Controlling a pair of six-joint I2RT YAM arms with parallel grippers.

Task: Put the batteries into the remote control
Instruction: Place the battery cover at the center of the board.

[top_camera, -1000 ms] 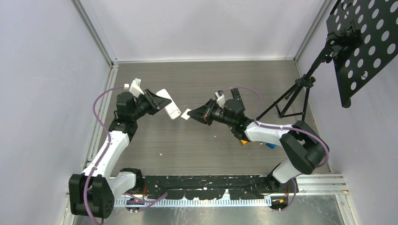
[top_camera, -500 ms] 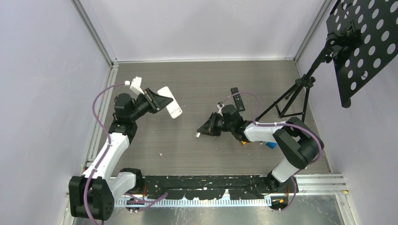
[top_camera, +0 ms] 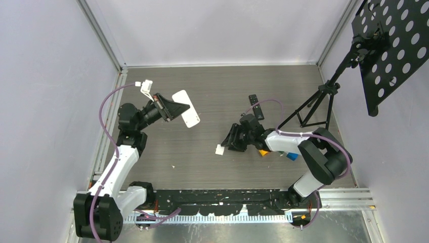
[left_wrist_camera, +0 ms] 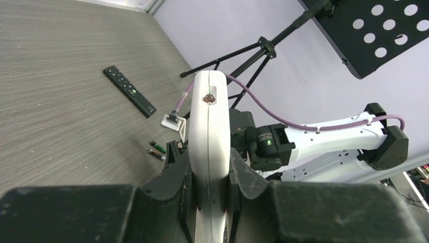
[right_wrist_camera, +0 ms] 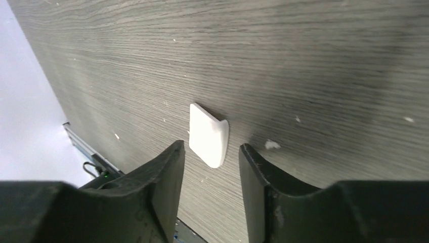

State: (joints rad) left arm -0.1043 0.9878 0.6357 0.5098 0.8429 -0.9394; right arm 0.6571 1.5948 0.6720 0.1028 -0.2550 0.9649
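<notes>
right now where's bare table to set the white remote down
Bare grey wood table along the far wall, and the near strip between the small white flat cover and the black front rail. Crowded on the right: black slim remote, orange block, blue block, black tripod.

Grey wood-grain table (top_camera: 212, 91) with white cover (top_camera: 219, 149), black remote (top_camera: 255, 106), dark batteries (left_wrist_camera: 158, 148), orange block (top_camera: 263, 153), blue block (top_camera: 291, 157), tripod (top_camera: 308, 114)

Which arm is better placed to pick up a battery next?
Right. The right gripper is open above the white cover lying on the table, and the batteries lie near that arm. The left gripper is shut on the white remote.
</notes>
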